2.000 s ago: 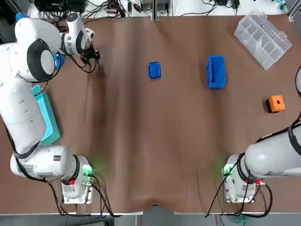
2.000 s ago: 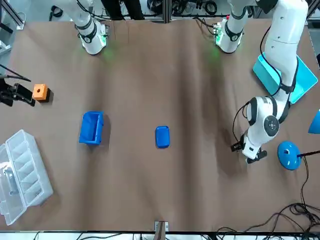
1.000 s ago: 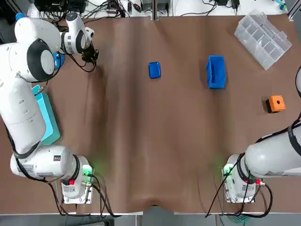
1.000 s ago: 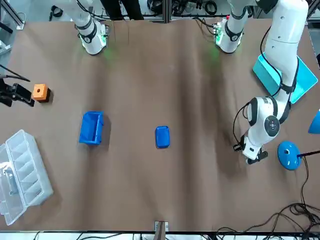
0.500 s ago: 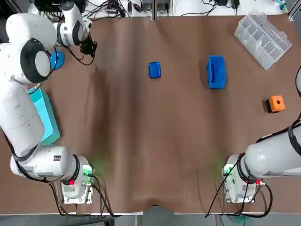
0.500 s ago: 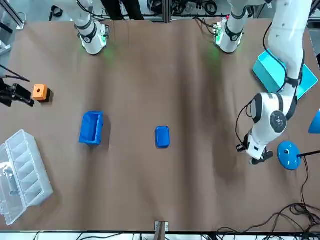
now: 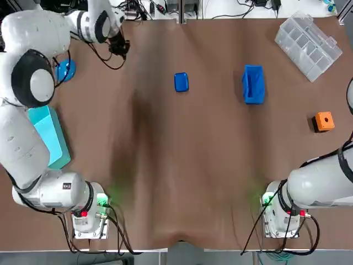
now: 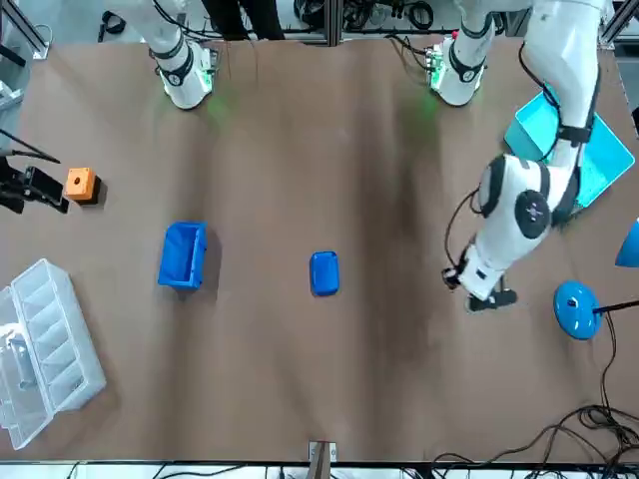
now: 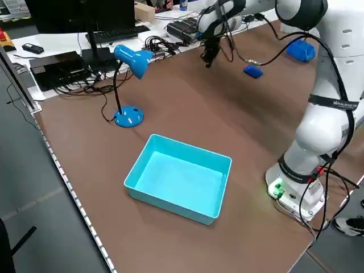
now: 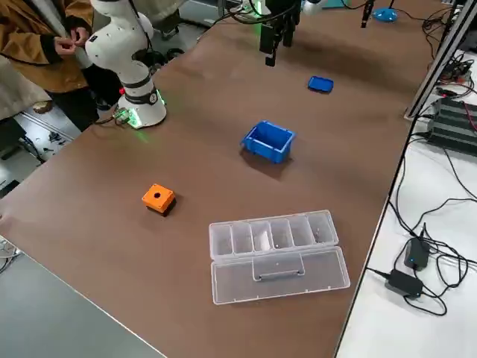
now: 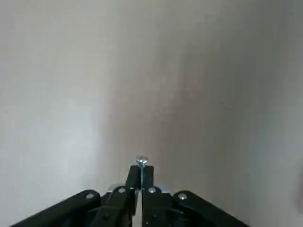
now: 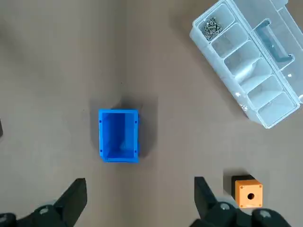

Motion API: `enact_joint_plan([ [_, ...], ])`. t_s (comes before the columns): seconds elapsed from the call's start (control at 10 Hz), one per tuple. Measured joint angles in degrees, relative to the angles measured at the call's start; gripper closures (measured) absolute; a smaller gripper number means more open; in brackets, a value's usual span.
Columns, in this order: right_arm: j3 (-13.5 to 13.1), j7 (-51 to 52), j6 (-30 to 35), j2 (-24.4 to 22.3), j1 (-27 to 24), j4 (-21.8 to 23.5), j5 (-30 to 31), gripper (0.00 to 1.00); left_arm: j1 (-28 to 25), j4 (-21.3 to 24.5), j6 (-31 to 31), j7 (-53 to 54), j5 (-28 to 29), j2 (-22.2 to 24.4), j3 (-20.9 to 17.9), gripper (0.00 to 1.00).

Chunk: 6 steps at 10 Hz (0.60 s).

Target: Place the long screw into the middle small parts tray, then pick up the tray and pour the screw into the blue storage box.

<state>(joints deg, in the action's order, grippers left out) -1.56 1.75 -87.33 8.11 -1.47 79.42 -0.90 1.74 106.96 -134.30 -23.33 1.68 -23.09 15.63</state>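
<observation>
My left gripper hangs over the far left part of the table, left of the small blue tray. In the left wrist view its fingers are shut on the long screw, whose head sticks out past the tips above bare brown tabletop. The blue storage box stands to the right of the tray. My right gripper is held high with its fingers wide open and nothing between them; the blue storage box lies below it.
A clear compartment organiser lies open at the far right corner. An orange block sits near the right edge. A teal bin and a blue desk lamp stand at the left edge. A person stands at the near side of the table.
My left gripper has swung from beside the lamp toward the right and the table's far edge, closer to the small blue tray. The right arm, tray and box have not moved.
</observation>
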Motion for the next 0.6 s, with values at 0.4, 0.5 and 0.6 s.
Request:
enact_joint_plan([
  [0.4, 0.0, 0.0, 0.0, 0.0, 0.0, 0.0, 0.0, 0.0, 0.2, -5.1, 3.8, -10.7, 0.0, 0.4, 11.3, 0.94],
  [0.5, 0.0, 0.0, 0.0, 0.0, 0.0, 0.0, 0.0, 0.0, 0.3, -5.9, 4.1, -12.3, 0.0, 0.1, 13.8, 0.94],
  [0.6, 0.0, 0.0, 0.0, 0.0, 0.0, 0.0, 0.0, 0.0, 0.4, -6.9, 4.1, -12.8, 0.0, -1.6, 16.0, 0.94],
])
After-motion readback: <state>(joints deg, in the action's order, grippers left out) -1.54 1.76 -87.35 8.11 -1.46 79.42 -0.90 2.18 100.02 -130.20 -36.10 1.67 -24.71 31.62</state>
